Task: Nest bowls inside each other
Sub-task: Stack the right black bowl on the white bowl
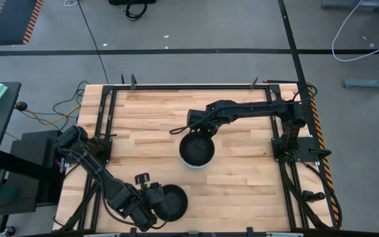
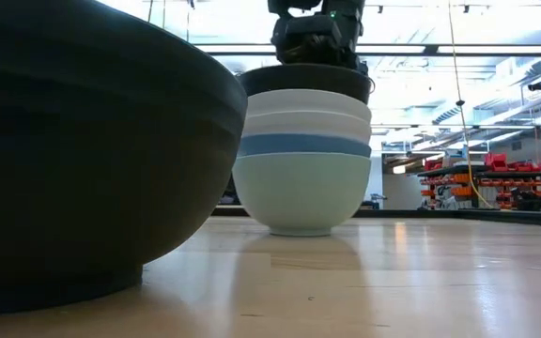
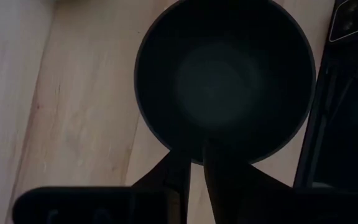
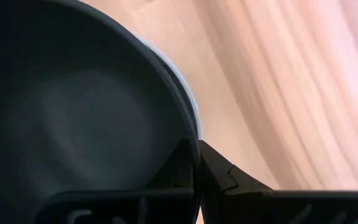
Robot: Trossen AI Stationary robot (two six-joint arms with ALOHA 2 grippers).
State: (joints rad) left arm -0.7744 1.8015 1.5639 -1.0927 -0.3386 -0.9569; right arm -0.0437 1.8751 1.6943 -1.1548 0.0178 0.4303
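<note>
A stack of nested bowls (image 2: 301,178) stands mid-table on its base: pale mint green at the bottom, then blue, then two white. A black bowl (image 1: 197,151) sits in the top white one. My right gripper (image 1: 201,131) is shut on this bowl's far rim. A second black bowl (image 1: 174,201) rests on its base near the table's front edge and looms large in the low view (image 2: 83,160). My left gripper (image 1: 155,199) is slightly open above its left rim. My left gripper hovers over the near black bowl's rim (image 3: 166,144) with its two fingers slightly apart, on the side toward the table's left edge. It comes slanting down from that side. The bowl stands upright on the table. My right gripper grips the top black bowl's rim (image 4: 188,134) at its far side. One finger (image 4: 176,168) is inside the bowl and one finger (image 4: 229,177) outside, pointing steeply down from above. The bowl sits upright in the stack.
Black frame rails (image 1: 107,131) run along the table's left and right sides, and one (image 3: 328,124) stands close beside the near black bowl. Bare wood (image 1: 242,191) lies between the stack and the table's right and front edges.
</note>
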